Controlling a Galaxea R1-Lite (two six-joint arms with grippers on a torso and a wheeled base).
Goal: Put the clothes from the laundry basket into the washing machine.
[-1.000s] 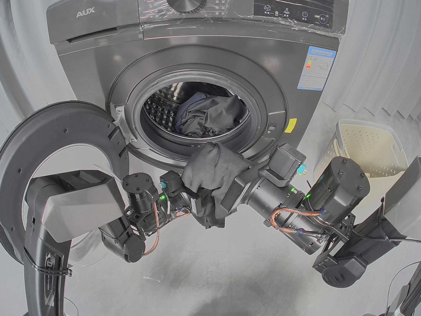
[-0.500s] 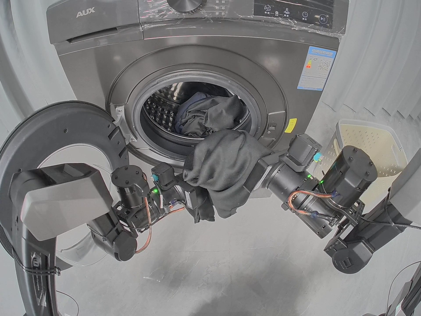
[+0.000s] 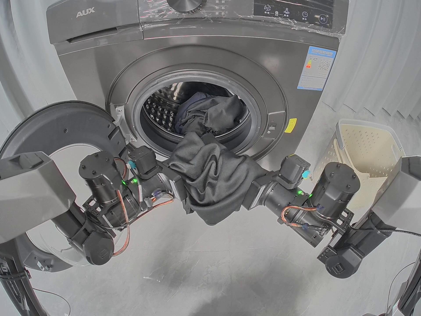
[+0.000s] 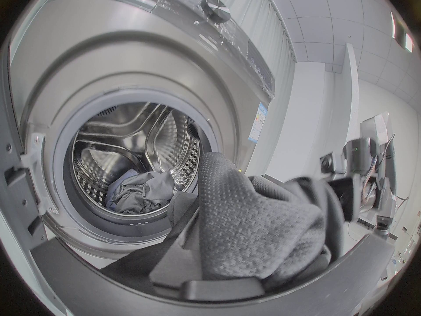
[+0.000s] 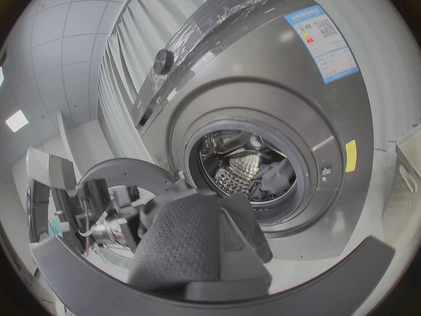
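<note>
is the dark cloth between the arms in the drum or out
Out: the dark cloth hangs before the washing machine opening, reaching only its rim.

Washer (image 3: pixel 210 51): logo (image 3: pixel 85 12) noted on drawer front. Blue-white label (image 3: pixel 316 68) with coloured bars and QR code seen at front's upper right, print too small. Yellow sticker (image 3: pixel 290 125) beside door opening, illegible. Icons seen on panel (image 3: pixel 294 9).

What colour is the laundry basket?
Cream. The laundry basket shows best in the head view.
</note>
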